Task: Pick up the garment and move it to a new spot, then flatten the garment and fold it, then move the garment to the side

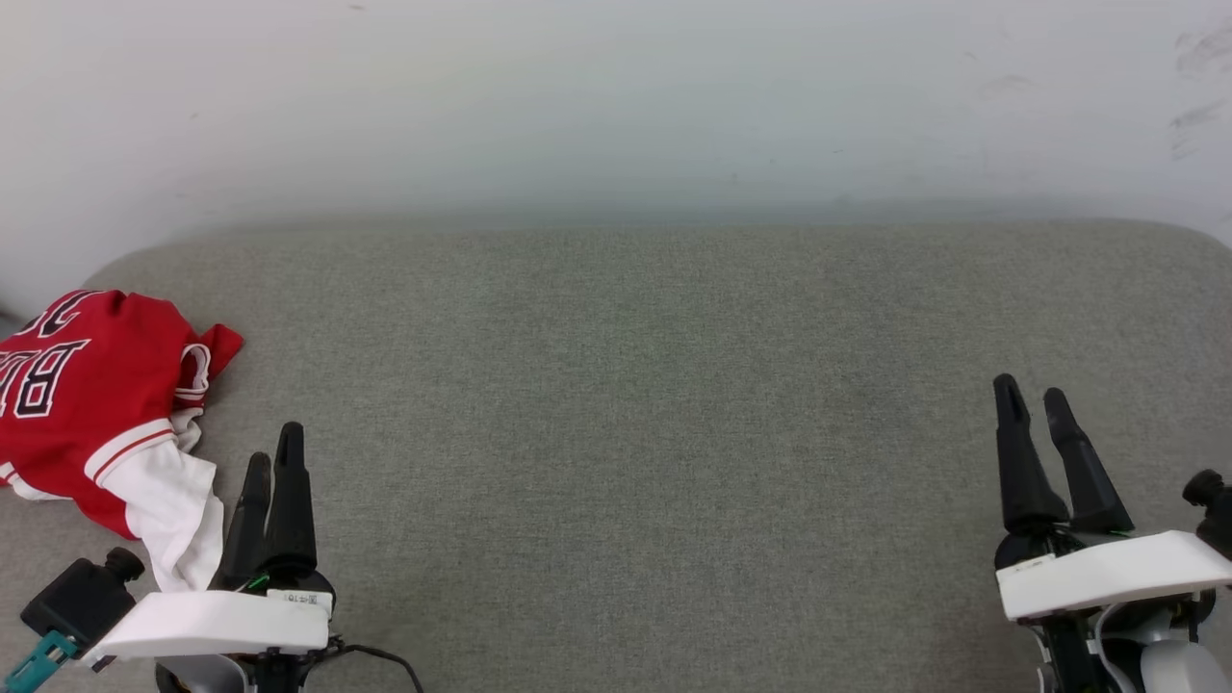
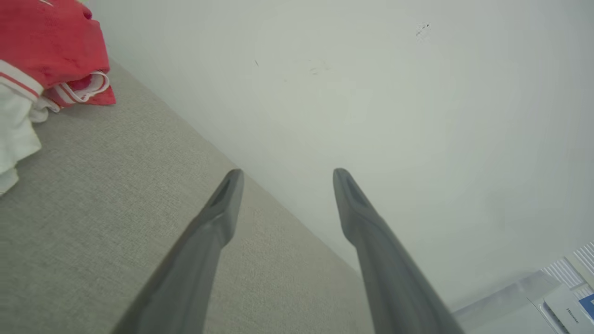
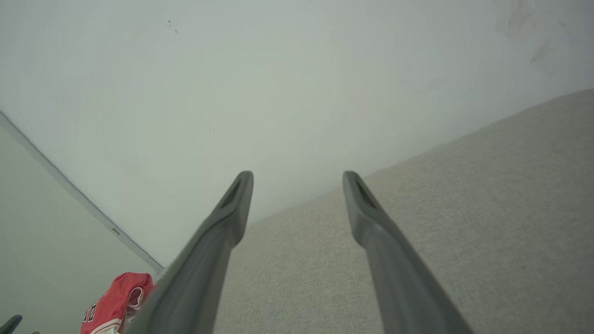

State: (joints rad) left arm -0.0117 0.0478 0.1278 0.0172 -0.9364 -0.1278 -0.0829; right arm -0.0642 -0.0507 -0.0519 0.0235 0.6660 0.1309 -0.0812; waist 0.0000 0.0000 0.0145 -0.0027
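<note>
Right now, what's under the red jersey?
The jersey lies crumpled on the grey fabric surface, which shows beside it. Anything beneath its folds is covered, so I cannot tell.

Black fingers [image 1: 289,500], white wrists [image 1: 217,621], possibly teal plug [image 1: 29,664]

The garment [image 1: 91,404] lies bunched on the padded surface [image 1: 616,433] at its left edge, and the wall [image 1: 616,96] rises behind the surface along its whole back side. The left gripper [image 1: 274,445] is over the near left part, just right of the garment's nearest sleeve, while the right gripper [image 1: 1031,389] is over the near right part, well apart from the garment, with the surface's wide middle between the two
</note>
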